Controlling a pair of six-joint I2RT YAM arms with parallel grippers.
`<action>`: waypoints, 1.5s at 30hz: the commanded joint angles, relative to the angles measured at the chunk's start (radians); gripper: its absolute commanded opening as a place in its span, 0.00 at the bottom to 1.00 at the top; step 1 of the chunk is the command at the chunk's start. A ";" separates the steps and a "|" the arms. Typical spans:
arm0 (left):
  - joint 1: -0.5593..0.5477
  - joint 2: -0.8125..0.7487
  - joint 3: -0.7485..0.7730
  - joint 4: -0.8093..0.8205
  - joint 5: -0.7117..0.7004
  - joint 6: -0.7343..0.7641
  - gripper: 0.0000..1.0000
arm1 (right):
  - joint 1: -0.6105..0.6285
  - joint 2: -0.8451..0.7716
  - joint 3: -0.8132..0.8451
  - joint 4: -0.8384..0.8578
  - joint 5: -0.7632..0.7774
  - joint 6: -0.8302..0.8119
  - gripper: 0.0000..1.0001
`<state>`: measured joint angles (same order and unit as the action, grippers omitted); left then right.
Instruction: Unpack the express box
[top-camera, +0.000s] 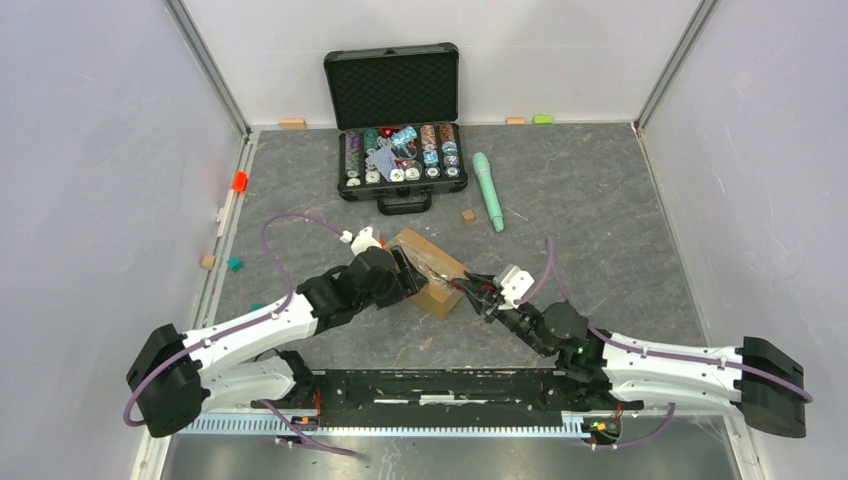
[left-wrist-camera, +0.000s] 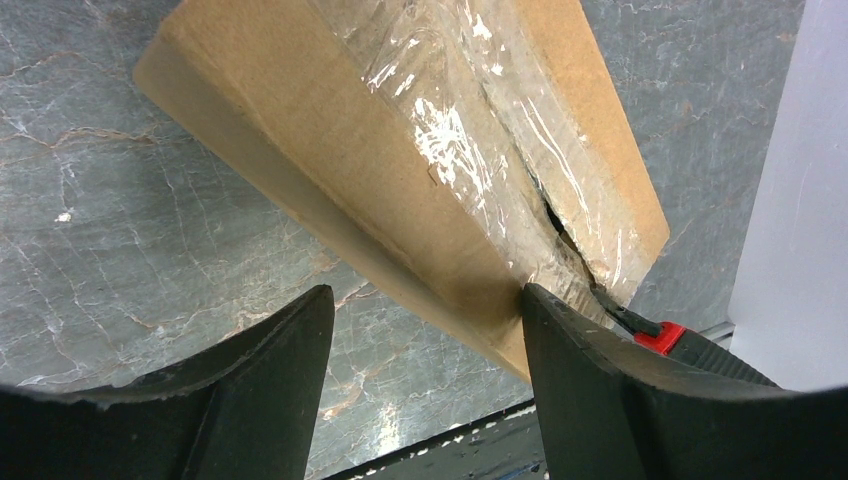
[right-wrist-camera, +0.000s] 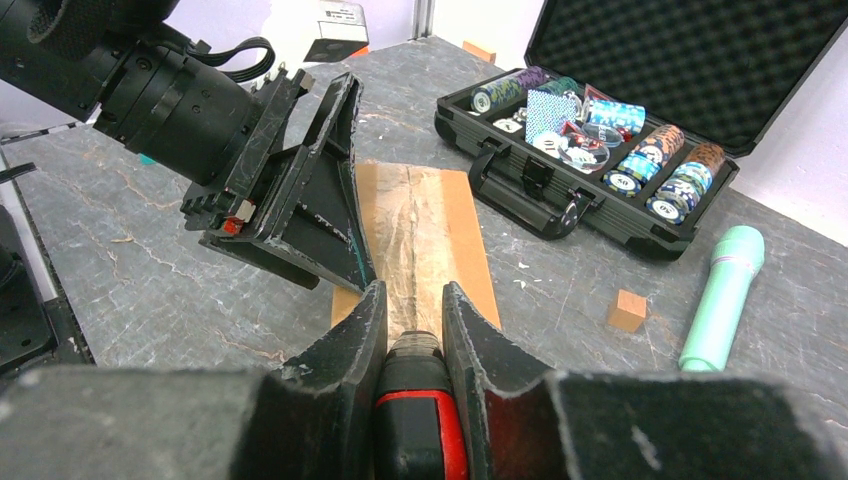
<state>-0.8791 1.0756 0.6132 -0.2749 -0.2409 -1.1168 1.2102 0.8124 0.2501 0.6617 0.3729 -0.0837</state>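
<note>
The express box (top-camera: 432, 268), a brown carton with glossy tape along its top seam, lies on the grey table between both arms. My left gripper (top-camera: 408, 272) stands open at its left end. In the left wrist view the box (left-wrist-camera: 400, 150) has its long edge running between the fingers; the right-hand fingertip (left-wrist-camera: 560, 330) touches it and the other hangs over bare table. My right gripper (right-wrist-camera: 413, 300) is shut on a black and red utility knife (right-wrist-camera: 420, 420). The knife's tip (left-wrist-camera: 655, 335) sits in the torn tape seam at the box's near end (right-wrist-camera: 420, 230).
An open black case of poker chips (top-camera: 400, 150) stands at the back. A mint-green microphone (top-camera: 488, 190) and a small wooden block (top-camera: 468, 215) lie right of it. Small coloured blocks (top-camera: 239, 181) line the left wall. Grey walls close in on three sides.
</note>
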 joint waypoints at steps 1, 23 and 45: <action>0.011 0.044 -0.005 -0.141 -0.040 0.059 0.74 | -0.001 0.069 -0.070 -0.132 0.015 0.023 0.00; 0.032 -0.069 0.249 -0.395 -0.126 0.253 0.83 | -0.032 0.111 0.149 -0.160 -0.165 0.121 0.00; 0.306 0.151 0.306 -0.250 0.032 0.543 0.61 | -0.035 0.091 0.368 -0.348 -0.094 0.093 0.00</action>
<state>-0.5907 1.2316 0.9638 -0.6117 -0.2878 -0.5835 1.1751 0.9306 0.5274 0.3195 0.2470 0.0135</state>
